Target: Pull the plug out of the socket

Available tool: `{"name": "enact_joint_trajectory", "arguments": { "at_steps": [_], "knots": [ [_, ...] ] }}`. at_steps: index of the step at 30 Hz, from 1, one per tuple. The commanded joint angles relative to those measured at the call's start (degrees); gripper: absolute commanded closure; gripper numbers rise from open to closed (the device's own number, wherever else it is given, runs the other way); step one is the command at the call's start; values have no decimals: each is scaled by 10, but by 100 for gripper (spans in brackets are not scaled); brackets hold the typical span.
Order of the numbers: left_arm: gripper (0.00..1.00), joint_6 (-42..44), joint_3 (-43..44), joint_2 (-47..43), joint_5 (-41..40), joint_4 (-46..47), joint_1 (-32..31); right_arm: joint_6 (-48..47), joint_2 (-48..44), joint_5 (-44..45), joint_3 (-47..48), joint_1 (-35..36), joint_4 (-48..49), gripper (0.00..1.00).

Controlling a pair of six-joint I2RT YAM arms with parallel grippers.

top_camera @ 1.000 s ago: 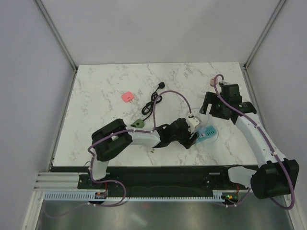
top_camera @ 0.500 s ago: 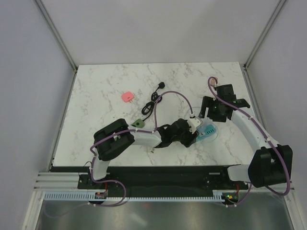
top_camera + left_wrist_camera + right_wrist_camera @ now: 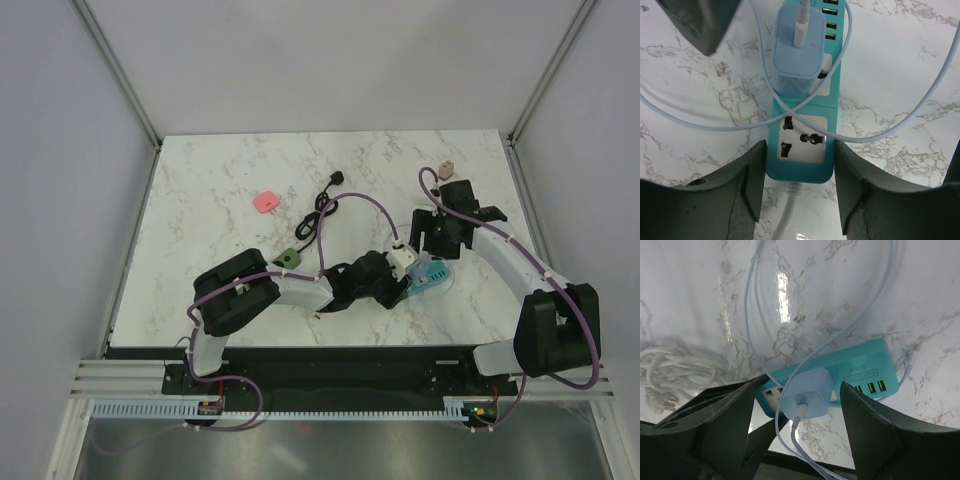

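Observation:
A teal power strip [image 3: 802, 135] lies on the marble table; it also shows in the top view [image 3: 432, 275] and the right wrist view [image 3: 860, 372]. A pale blue plug [image 3: 797, 50] with a thin cable sits in one of its sockets, seen too in the right wrist view [image 3: 807, 392]. My left gripper [image 3: 800, 187] is shut on the strip's cord end, its fingers pressed to both sides. My right gripper [image 3: 797, 425] is open just above the plug, one finger on each side, not touching it. In the top view it hovers over the strip [image 3: 432, 243].
A black cable with plug [image 3: 318, 208], a pink adapter [image 3: 267, 202], a green adapter [image 3: 289, 258] and a small pinkish adapter [image 3: 446, 168] lie on the table. Loose pale blue cable loops around the strip [image 3: 900, 115]. A coil of white cord [image 3: 675, 367] lies near it.
My right arm has come down toward the strip and now hovers over the plug. The left gripper has stayed on the strip.

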Motion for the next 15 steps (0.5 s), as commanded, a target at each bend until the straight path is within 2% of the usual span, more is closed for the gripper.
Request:
{"name": "enact_joint_trajectory", "arguments": {
  "at_steps": [1,6,13,15],
  "knots": [
    [98,20,-15,-22,-7,19,-1,-23,8,-11,-19,12,-7,23],
    [98,20,-24,-26,-5,30,-2,-24,12,-15,-37,14,-3,24],
    [98,20,-24,-25,-6,32,0,-10,10,-2,-57,25,7,35],
    [98,19,-24,-25,-6,32,0,0,10,1,-60,27,18,35]
  ]
}}
